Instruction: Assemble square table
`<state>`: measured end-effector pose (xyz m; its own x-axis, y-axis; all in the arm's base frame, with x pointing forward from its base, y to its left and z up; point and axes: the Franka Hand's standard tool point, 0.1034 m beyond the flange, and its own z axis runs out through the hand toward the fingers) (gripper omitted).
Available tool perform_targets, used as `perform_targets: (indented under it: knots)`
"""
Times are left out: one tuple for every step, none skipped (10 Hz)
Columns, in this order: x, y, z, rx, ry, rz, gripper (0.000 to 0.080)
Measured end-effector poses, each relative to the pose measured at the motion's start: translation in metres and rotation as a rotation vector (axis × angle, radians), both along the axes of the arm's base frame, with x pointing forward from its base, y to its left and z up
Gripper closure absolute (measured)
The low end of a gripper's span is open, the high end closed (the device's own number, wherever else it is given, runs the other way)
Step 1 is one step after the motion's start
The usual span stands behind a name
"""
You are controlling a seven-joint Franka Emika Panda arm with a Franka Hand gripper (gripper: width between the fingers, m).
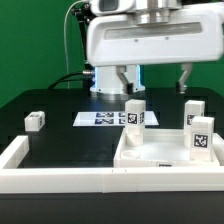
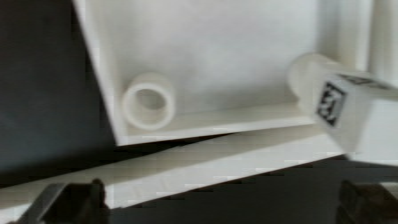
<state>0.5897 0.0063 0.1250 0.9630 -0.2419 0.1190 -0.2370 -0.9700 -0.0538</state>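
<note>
The white square tabletop (image 1: 160,152) lies at the exterior view's right, against the front rail. Three tagged white legs stand upright on it: one at its back left corner (image 1: 135,115), one at the back right (image 1: 193,113), one at the front right (image 1: 202,139). A fourth leg (image 1: 35,121) lies loose on the black surface at the left. My gripper (image 1: 161,78) hangs open and empty above the tabletop's near side. The wrist view shows the tabletop (image 2: 214,60), an empty round socket (image 2: 148,103), one leg (image 2: 349,96) and my gripper (image 2: 222,205), open with nothing between its fingers.
The marker board (image 1: 103,118) lies flat behind the tabletop, near the robot base. A long white rail (image 1: 60,178) borders the black surface at the front and left; it also shows in the wrist view (image 2: 222,158). A green wall stands behind.
</note>
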Motion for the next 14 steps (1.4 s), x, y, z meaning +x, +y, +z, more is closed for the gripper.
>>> perform_targets:
  knots:
    - [-0.004, -0.011, -0.006, -0.007, 0.005, -0.021, 0.0151]
    - [-0.002, -0.006, -0.004, -0.005, 0.002, -0.011, 0.0151]
    - [-0.002, -0.007, -0.005, -0.006, 0.002, -0.009, 0.0151]
    - [-0.003, -0.008, -0.005, -0.006, 0.003, -0.011, 0.0151]
    - [-0.003, -0.013, -0.005, -0.008, 0.003, -0.012, 0.0151]
    - [-0.003, -0.022, -0.005, -0.011, 0.002, -0.014, 0.0151]
    - [-0.004, -0.032, -0.006, -0.015, 0.004, -0.014, 0.0151]
    - [-0.01, -0.043, -0.01, -0.025, 0.01, 0.023, 0.0151]
    - [-0.021, -0.06, -0.015, -0.037, 0.013, 0.045, 0.0151]
    - [-0.034, -0.075, -0.018, -0.043, 0.024, 0.062, 0.0151]
    - [-0.046, -0.095, -0.022, -0.052, 0.03, 0.083, 0.0151]
    - [-0.055, -0.112, -0.026, -0.056, 0.038, 0.081, 0.0151]
    - [-0.062, -0.124, -0.029, -0.057, 0.047, 0.087, 0.0151]
    - [-0.068, -0.139, -0.032, -0.054, 0.052, 0.082, 0.0151]
